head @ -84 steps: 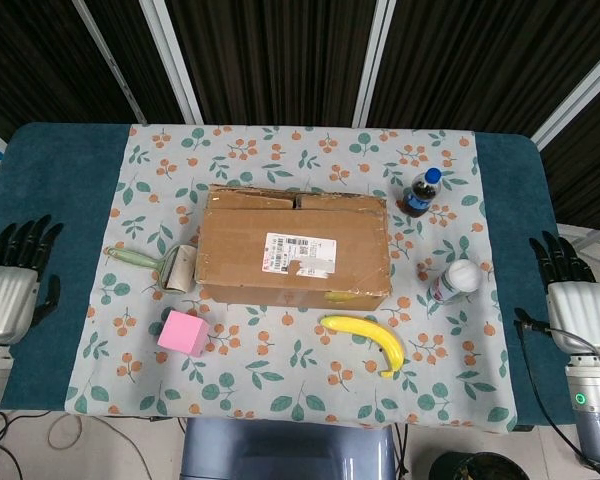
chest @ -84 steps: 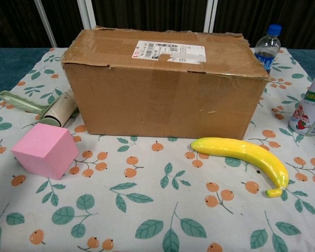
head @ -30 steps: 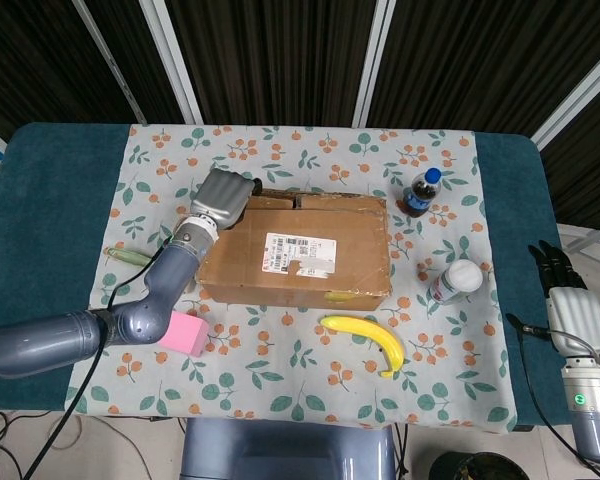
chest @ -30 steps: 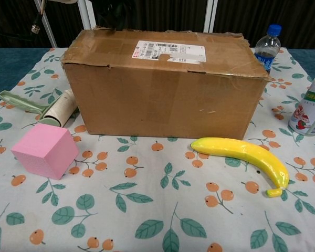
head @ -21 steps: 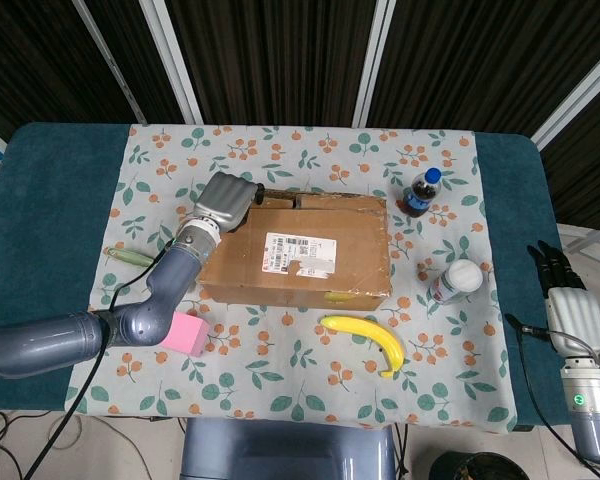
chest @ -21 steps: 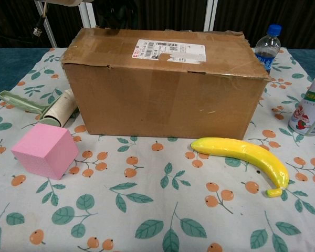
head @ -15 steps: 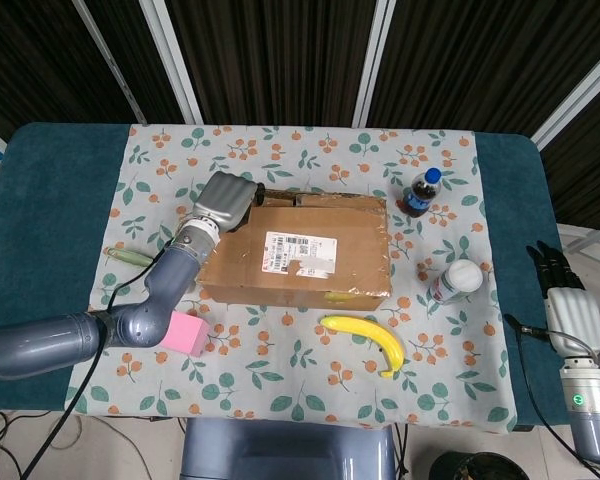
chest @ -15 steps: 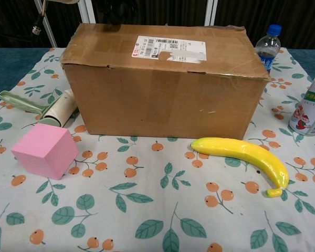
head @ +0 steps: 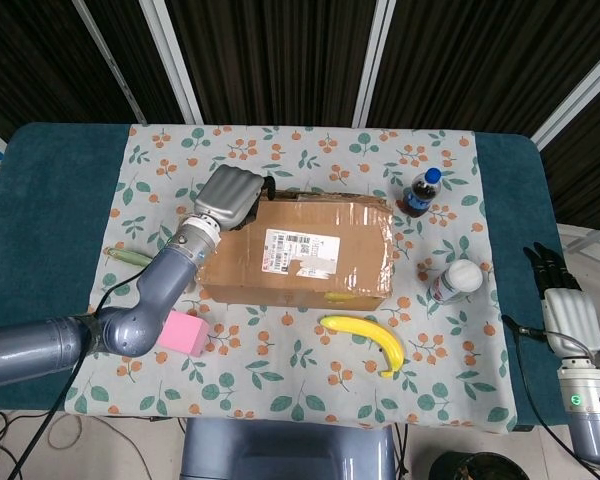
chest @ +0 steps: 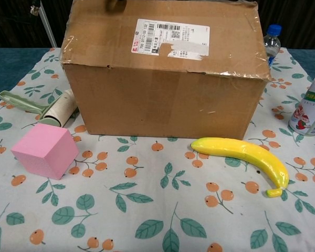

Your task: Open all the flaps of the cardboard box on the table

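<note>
The brown cardboard box [head: 310, 285] [chest: 163, 100] stands mid-table on the flowered cloth. Its long top flap [head: 300, 245] [chest: 168, 42], the one with the white shipping label, is tilted up at its far edge. My left hand [head: 230, 195] is at the box's far-left corner, fingers curled over that flap's far edge; in the chest view only a dark fingertip [chest: 114, 4] shows above the flap. My right hand [head: 565, 305] hangs off the table's right side with fingers straight, holding nothing. The far flaps are hidden behind the raised one.
A banana [head: 365, 338] [chest: 241, 155] lies in front of the box. A pink cube [head: 183, 333] [chest: 44, 149] and a lint roller [chest: 58, 110] sit at its left. A cola bottle [head: 418, 192] [chest: 269, 42] and a white bottle [head: 455, 280] [chest: 310, 107] stand to the right.
My left arm came in from the table's left side to the box's far-left corner. The labelled flap has risen from flat and now tilts up. The right hand barely moved.
</note>
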